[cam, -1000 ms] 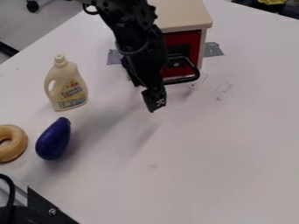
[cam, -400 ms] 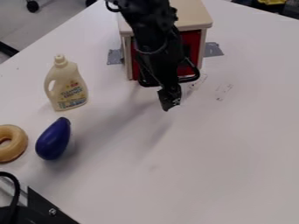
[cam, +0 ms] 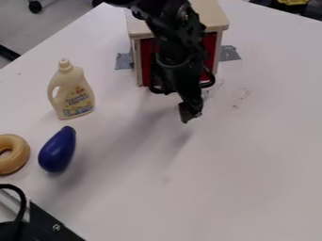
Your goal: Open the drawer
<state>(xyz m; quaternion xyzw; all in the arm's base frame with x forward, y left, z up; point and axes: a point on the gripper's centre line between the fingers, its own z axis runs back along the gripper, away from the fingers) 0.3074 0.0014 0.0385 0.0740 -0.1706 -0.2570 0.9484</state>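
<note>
1. Left of my end effector (cam: pixel 190 112), the bottle (cam: pixel 76 96) is standing well apart.
2. Behind me, the red drawer (cam: pixel 146 61) is looking closed; I'm wanting its handle (cam: pixel 156 89) centred, then a straight pull.
3. I'm hanging in front, spread or pressed together: I cannot tell.

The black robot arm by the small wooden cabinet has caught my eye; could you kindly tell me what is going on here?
The robot arm has its gripper hanging just in front of the cabinet, whose red drawer looks shut. The job is to open it. The arm covers the middle of the black handle, so I can't tell whether they touch. The bottle and purple eggplant stand apart from the arm.
</note>
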